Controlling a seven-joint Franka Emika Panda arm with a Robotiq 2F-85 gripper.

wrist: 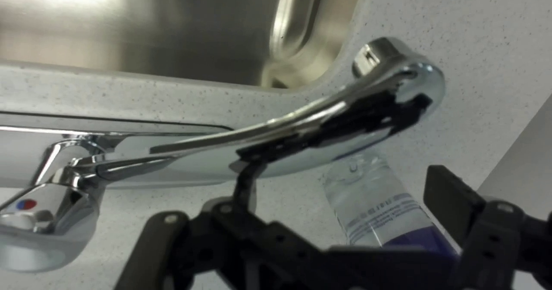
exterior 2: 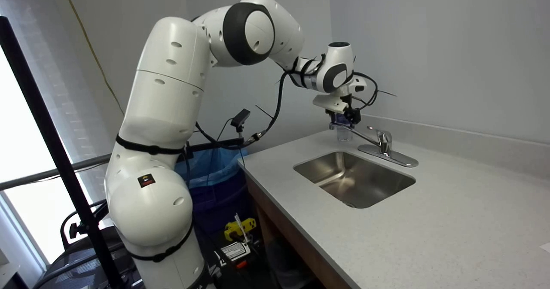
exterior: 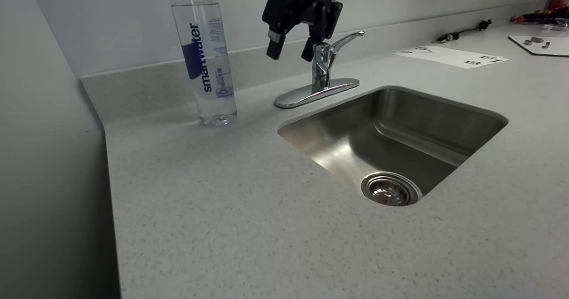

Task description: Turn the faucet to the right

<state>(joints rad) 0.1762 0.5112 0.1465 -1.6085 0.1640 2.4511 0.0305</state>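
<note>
**Right beside a very shiny faucet (exterior: pixel 321 65)**

So it stands on the counter (exterior: pixel 213 201) between the sink (exterior: pixel 426 114) and the backsplash (exterior: pixel 138 90), mirror-bright chrome all over: a stubby round column on a long oval base plate (exterior: pixel 293 98). From my wrist view the spout (wrist: pixel 310 139) is one smooth slim curve, rounded at the tip, with a little cylinder of an outlet (wrist: pixel 375 59). Chunky lever (wrist: pixel 43 221) up on the column, wearing a red-and-blue dot (wrist: pixel 26 204).

My gripper (exterior: pixel 291 52) hangs next to the faucet, matte black and all hard angles, fingers (wrist: pixel 450 199) well apart. One fingertip (wrist: pixel 245 188) sits right by the spout's edge, but with all that reflection I honestly can't tell if it's touching.

The sink is satiny steel with soft rounded corners and a ringed round drain (exterior: pixel 391 191). The counter's pale grey with fine dark speckles. Near one end of the base plate there's a clear plastic bottle (exterior: pixel 205 68) standing upright, water inside, blue label printed on it. Over on the faucet's other side lies a flat white sheet of paper (exterior: pixel 449 57). Rest of me in an exterior view: a glossy white arm (exterior 2: pixel 146 130), fat rounded segments, black straps (exterior 2: pixel 152 149).
</note>
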